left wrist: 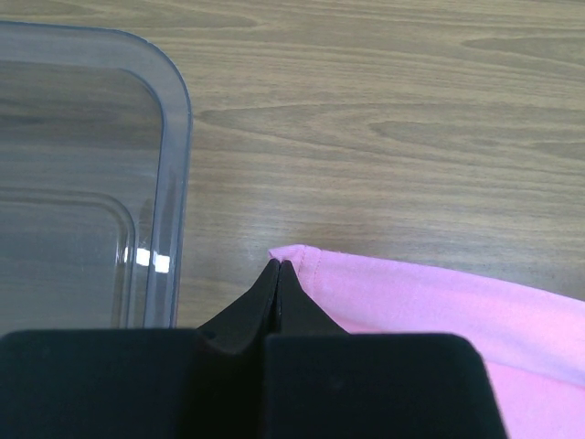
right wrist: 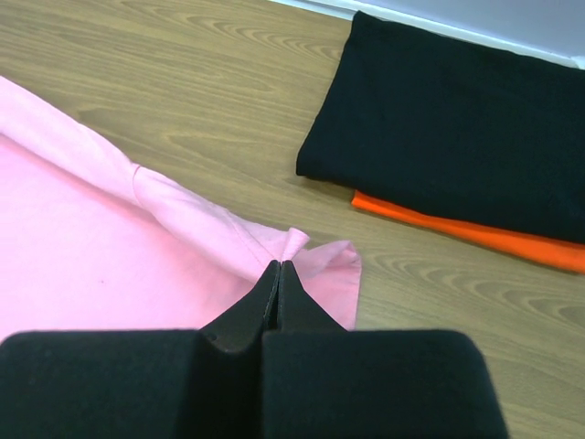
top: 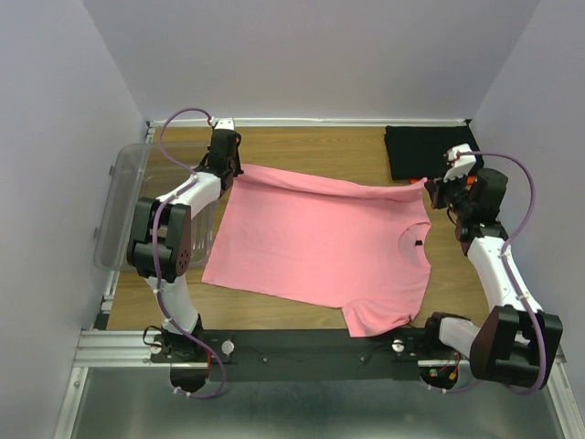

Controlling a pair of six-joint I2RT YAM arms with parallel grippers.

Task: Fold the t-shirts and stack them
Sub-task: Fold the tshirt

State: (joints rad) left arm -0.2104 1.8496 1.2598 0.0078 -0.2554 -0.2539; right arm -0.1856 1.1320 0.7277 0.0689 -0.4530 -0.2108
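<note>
Black fingertips of the left gripper (left wrist: 277, 265) are pressing flat together, pinching one far corner of the bright pink cotton t-shirt (top: 320, 242). The right gripper (right wrist: 277, 265) is likewise clamping tight on a puckered bit of the same shirt, at the other end of its far edge, by the sleeve. Between the two grips that far edge is standing slightly off the light wooden tabletop (left wrist: 384, 110) in a soft rolled ridge. The rest of the pink shirt is lying flat, with its collar pointing right and one sleeve spreading out at its near right.

The left arm (top: 174, 229) is rising at the shirt's near left, elbow bent high and forearm stretching forward along the shirt's left side. The right arm (top: 498, 265) is running up the shirt's right side, wrist bending inward toward the cloth.

Just left of the shirt's gripped corner, a clear rectangular plastic tub (top: 119, 183) is sitting. Beyond the shirt's far right corner, a folded black t-shirt (right wrist: 457, 119) is resting on a folded orange-red t-shirt (right wrist: 475, 236), apart from the pink cloth.
</note>
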